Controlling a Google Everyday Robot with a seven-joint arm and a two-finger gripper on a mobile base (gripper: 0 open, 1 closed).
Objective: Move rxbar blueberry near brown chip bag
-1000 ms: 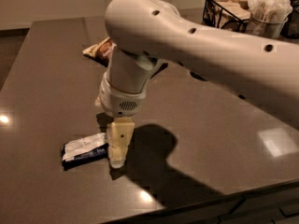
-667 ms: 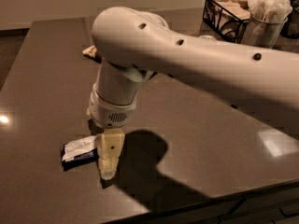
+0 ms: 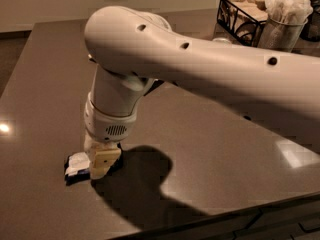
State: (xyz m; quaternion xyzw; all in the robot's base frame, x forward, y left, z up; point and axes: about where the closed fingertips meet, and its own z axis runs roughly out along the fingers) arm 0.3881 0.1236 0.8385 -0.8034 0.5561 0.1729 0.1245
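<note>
Arm (image 3: 215, 71): thick white link coming in from the right, rising a little toward the left.
Elbow (image 3: 117, 29): rounded bend at upper left, turning the arm downward.
Wrist (image 3: 114, 115): hangs almost vertical under the elbow, with a vented collar at its base.
Gripper (image 3: 103, 162): pale yellow, pointing down, low at near left, directly beneath the wrist.

Worktop (image 3: 215, 149): dark brown, smooth, semi-gloss, with light glints. Arm (image 3: 200, 64): smooth matt off-white plastic shell. Gripper (image 3: 102, 166), down at the near-left worktop on the rxbar blueberry (image 3: 75, 165): tan, matt. Bar wrapper: slick navy-and-white film. Far-right basket (image 3: 240, 16): dark metal wire. Cup (image 3: 280, 34): dull metal, holding white paper.
</note>
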